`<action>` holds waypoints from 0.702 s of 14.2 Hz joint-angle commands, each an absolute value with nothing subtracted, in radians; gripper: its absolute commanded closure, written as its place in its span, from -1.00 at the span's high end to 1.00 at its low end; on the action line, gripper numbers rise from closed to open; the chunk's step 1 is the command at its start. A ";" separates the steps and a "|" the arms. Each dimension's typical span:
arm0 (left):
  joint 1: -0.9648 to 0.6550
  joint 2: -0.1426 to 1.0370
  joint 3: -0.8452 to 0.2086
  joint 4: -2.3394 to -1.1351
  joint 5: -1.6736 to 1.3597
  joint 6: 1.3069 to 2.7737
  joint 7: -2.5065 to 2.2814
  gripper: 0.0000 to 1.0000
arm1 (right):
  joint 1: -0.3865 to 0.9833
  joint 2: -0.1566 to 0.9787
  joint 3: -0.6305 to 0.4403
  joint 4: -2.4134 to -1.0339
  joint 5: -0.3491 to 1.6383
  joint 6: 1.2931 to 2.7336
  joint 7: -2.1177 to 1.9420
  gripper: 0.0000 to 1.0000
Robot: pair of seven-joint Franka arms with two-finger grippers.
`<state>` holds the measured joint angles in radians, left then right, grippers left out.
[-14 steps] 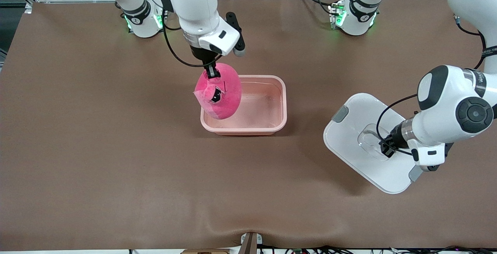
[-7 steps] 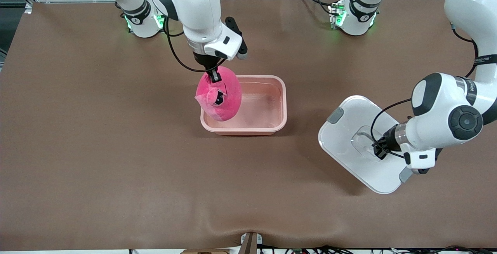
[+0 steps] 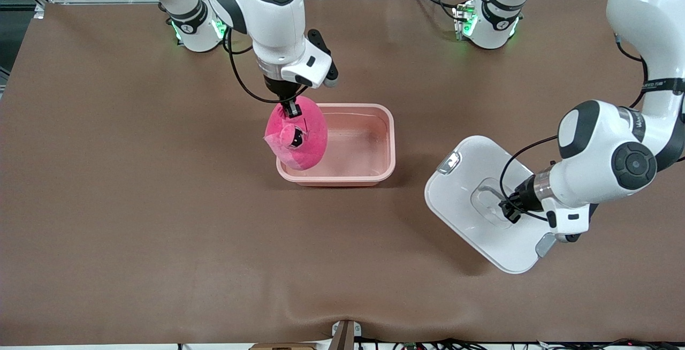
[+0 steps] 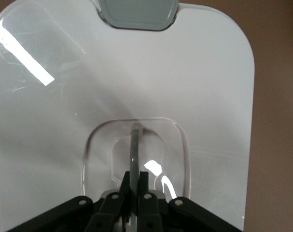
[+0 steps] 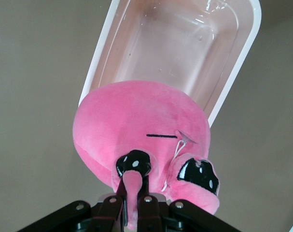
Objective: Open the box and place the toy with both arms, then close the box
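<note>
The pale pink tub point(image 3: 369, 173) of the box stands open in the middle of the table. My right gripper point(image 3: 290, 108) is shut on a flap of the pink plush toy point(image 3: 297, 135) and holds it hanging over the tub's end toward the right arm. In the right wrist view the toy point(image 5: 136, 130) hangs over the tub point(image 5: 233, 72), pinched at my gripper point(image 5: 134, 193). My left gripper point(image 3: 507, 212) is shut on the clear centre handle of the white lid point(image 3: 465, 216) and holds the lid tilted above the table. In the left wrist view the jaws point(image 4: 135, 181) clamp the handle on the lid point(image 4: 204, 96).
A grey clip point(image 3: 448, 162) shows at the lid's upper corner and another point(image 3: 545, 244) at its lower one. Brown table surface point(image 3: 160, 221) lies all around. The arm bases stand at the table's back edge.
My left gripper has carried the lid toward the tub and a little nearer the camera. My right gripper has lowered slightly with the toy over the tub's end.
</note>
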<state>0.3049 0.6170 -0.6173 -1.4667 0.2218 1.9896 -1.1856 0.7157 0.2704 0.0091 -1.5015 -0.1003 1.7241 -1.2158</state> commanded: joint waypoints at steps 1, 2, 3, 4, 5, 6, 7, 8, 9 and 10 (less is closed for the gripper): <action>0.276 0.682 -0.612 -1.396 0.206 2.006 -1.258 -1.00 | 0.719 0.270 0.005 -1.506 -0.124 1.730 -1.232 -1.00; 0.270 0.689 -0.611 -1.396 0.204 2.006 -1.276 -1.00 | 0.719 0.270 0.003 -1.508 -0.124 1.730 -1.232 -1.00; 0.264 0.690 -0.611 -1.397 0.203 2.006 -1.291 -1.00 | 0.719 0.270 0.005 -1.508 -0.124 1.729 -1.232 -1.00; 0.261 0.690 -0.612 -1.399 0.201 2.006 -1.330 -1.00 | 0.719 0.271 0.003 -1.508 -0.124 1.729 -1.232 -1.00; 0.256 0.690 -0.611 -1.401 0.202 2.006 -1.369 -1.00 | 0.718 0.273 0.003 -1.508 -0.124 1.729 -1.229 -1.00; 0.256 0.687 -0.612 -1.399 0.199 2.006 -1.387 -1.00 | 0.718 0.273 0.003 -1.508 -0.124 1.729 -1.223 -1.00; 0.258 0.680 -0.612 -1.399 0.201 2.006 -1.403 -1.00 | 0.716 0.273 0.003 -1.508 -0.124 1.729 -1.220 -0.71; 0.270 0.664 -0.612 -1.399 0.202 2.006 -1.417 -1.00 | 0.715 0.275 0.003 -1.508 -0.123 1.735 -1.218 -0.26; 0.284 0.643 -0.614 -1.401 0.195 2.002 -1.427 -1.00 | 0.715 0.285 0.003 -1.506 -0.123 1.743 -1.219 0.42; 0.300 0.637 -0.618 -1.404 0.169 1.993 -1.460 -1.00 | 0.712 0.290 0.003 -1.505 -0.121 1.752 -1.236 0.99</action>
<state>0.2725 0.6779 -0.6163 -1.4028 0.2147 2.0152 -1.4237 0.7155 0.2767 0.0019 -1.5115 -0.1008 1.7344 -1.2204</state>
